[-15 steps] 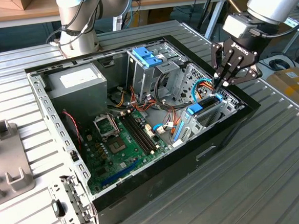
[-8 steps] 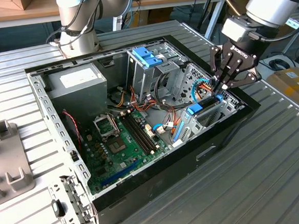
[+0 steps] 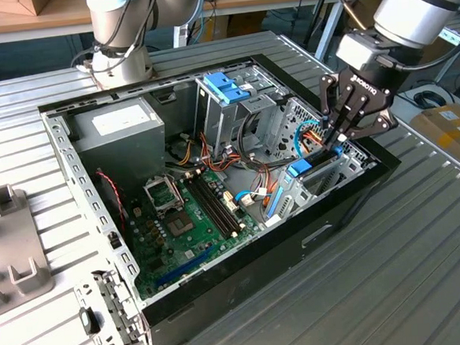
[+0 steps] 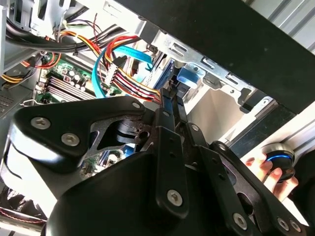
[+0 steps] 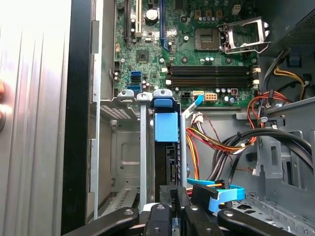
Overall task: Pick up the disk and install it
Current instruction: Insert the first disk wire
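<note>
The disk (image 5: pixel 166 129) stands on edge inside a slot of the metal drive bay (image 5: pixel 123 147), its light-blue carrier facing out. In the exterior view the disk (image 3: pixel 301 168) sits in the bay at the open computer case's (image 3: pixel 222 280) right end. My gripper (image 3: pixel 340 138) hangs right over the disk's upper end. Its black fingers (image 5: pixel 165 199) are shut close together, tips at the disk's edge. In the second wrist view the fingers (image 4: pixel 170 105) point down at the blue carrier (image 4: pixel 189 76). Whether they pinch part of it is hidden.
Red, yellow and blue cables (image 5: pixel 206 140) crowd beside the bay. An upright drive cage with a blue handle (image 3: pixel 226 87) and the motherboard (image 3: pixel 178 215) fill the case. A second arm's base (image 3: pixel 118 46) stands behind. A person's hand (image 4: pixel 268 169) rests near the case. Grey fixtures (image 3: pixel 14 251) lie at the exterior view's left.
</note>
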Tool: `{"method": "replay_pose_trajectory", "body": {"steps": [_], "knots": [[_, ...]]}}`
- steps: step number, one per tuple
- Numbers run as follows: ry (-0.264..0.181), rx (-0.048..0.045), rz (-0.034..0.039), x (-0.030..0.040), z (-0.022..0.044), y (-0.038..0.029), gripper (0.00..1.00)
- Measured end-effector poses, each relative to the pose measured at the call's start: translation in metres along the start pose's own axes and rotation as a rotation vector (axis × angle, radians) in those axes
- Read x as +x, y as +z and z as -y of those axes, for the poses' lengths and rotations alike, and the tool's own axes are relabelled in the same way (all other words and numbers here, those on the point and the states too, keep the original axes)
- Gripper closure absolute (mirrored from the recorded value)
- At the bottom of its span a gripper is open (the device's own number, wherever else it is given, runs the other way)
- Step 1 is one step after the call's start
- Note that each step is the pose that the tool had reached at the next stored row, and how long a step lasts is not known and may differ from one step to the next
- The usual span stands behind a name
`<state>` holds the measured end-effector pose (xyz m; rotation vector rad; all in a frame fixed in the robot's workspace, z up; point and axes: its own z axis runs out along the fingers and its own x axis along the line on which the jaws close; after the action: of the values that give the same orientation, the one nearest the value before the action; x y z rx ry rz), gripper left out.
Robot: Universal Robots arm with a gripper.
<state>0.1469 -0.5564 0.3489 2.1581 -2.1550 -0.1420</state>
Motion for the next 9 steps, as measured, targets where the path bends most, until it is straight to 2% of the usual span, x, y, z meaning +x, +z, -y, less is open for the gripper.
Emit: {"method": "replay_pose_trajectory", "body": {"steps": [9], "knots": [[0.0,0.0,-0.0003,-0.0018,-0.0018,0.0024,0.84]]}}
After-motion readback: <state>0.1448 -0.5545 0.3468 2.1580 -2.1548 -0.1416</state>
